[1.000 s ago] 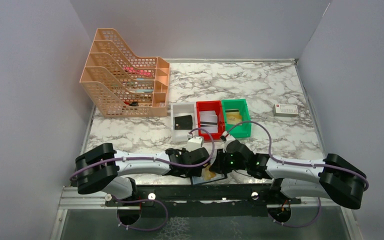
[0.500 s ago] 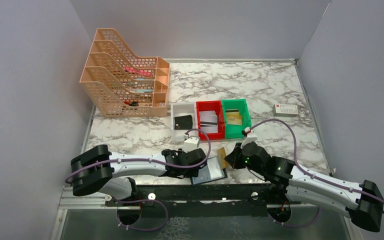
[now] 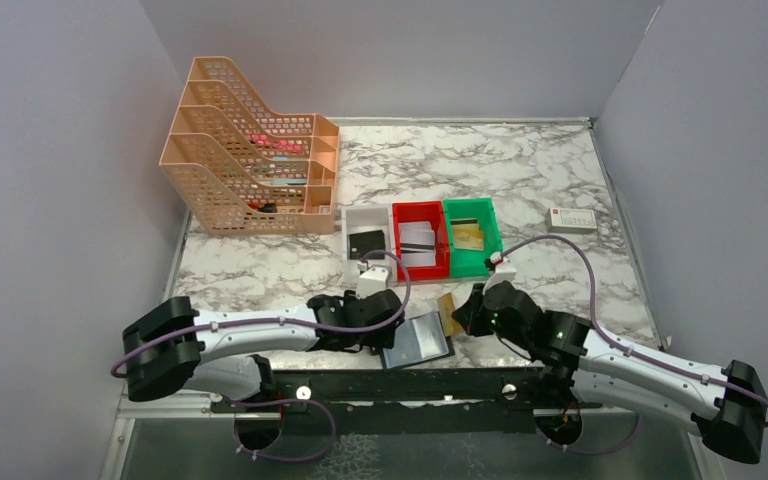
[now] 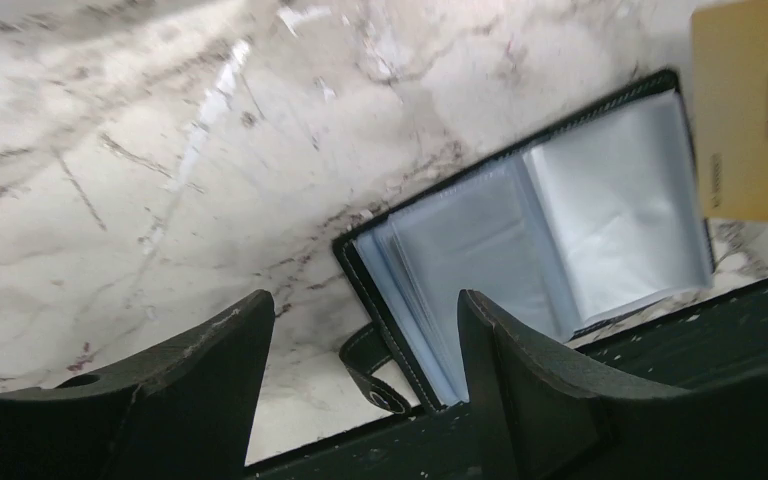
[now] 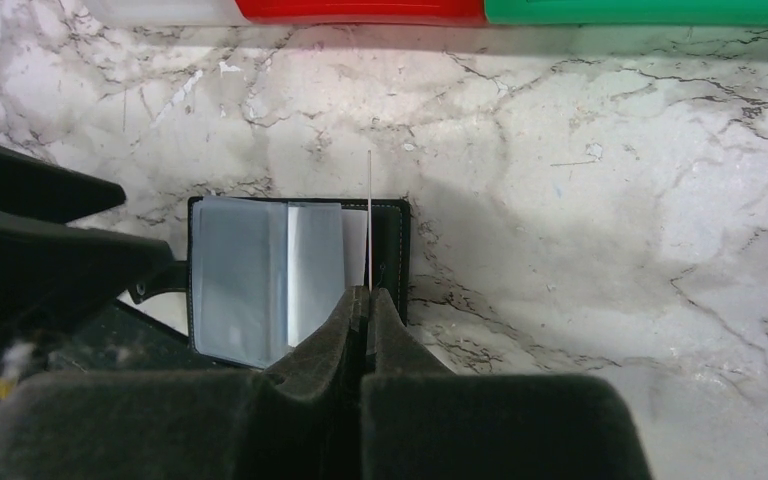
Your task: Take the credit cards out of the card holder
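Observation:
The card holder [image 3: 416, 341] lies open at the table's near edge, black with clear blue-grey sleeves; it also shows in the left wrist view [image 4: 530, 250] and the right wrist view [image 5: 260, 280]. My right gripper [image 3: 458, 316] is shut on a tan-gold credit card [image 3: 446, 311] and holds it on edge just right of the holder. In the right wrist view the card [image 5: 369, 220] is a thin line rising from the gripper [image 5: 365, 295]. My left gripper [image 4: 365, 300] is open and empty, its fingers either side of the holder's left edge and strap.
White [image 3: 365, 240], red [image 3: 420, 238] and green [image 3: 472, 236] bins stand behind the holder, with cards in the red and green ones. A peach file rack [image 3: 250, 150] is at the back left. A white box with a red mark [image 3: 571, 220] is at the right. A black rail [image 3: 410, 380] runs along the near edge.
My right gripper has pulled the tan-gold card out of the holder and moved right with it. My left arm has drawn back to the left, and the holder now lies open.

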`<state>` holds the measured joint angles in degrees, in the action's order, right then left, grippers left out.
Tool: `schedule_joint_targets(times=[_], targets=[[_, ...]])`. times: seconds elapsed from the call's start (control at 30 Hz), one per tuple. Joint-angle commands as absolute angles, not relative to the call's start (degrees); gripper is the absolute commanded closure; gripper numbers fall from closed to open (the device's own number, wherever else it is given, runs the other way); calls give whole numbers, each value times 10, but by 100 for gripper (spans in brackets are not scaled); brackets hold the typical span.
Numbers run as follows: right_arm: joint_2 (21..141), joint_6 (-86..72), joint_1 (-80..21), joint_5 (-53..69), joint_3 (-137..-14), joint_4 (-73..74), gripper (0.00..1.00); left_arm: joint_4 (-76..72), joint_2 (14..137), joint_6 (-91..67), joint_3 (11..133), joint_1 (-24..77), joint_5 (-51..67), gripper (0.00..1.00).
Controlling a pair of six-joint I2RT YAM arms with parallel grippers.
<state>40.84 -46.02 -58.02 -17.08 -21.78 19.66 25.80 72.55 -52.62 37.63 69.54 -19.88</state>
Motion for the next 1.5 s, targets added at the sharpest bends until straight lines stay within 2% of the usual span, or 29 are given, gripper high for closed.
schedule_joint_targets(times=[0.0, 0.13, 0.3, 0.37, 0.57, 0.73, 1.0, 1.47], targets=[[417, -458, -580, -185, -230, 192, 99, 260, 656, -484, 367, 640, -178, 27], [421, -457, -580, -173, -229, 180, 99, 267, 558, -442, 353, 532, -128, 22], [424, -446, -580, -166, -237, 161, 99, 339, 477, -380, 387, 411, -119, 12], [434, -443, -579, -163, -241, 154, 99, 347, 480, -337, 393, 365, -82, 9], [459, -429, -579, -144, -258, 135, 99, 347, 535, -274, 416, 284, -67, 7], [462, -423, -577, -137, -264, 129, 99, 319, 547, -239, 420, 185, 14, 7], [495, -427, -563, -101, -251, 76, 99, 307, 454, -256, 392, 175, -38, 7], [586, -374, -503, -35, -325, 6, 99, 305, 457, -256, 389, 174, -29, 7]])
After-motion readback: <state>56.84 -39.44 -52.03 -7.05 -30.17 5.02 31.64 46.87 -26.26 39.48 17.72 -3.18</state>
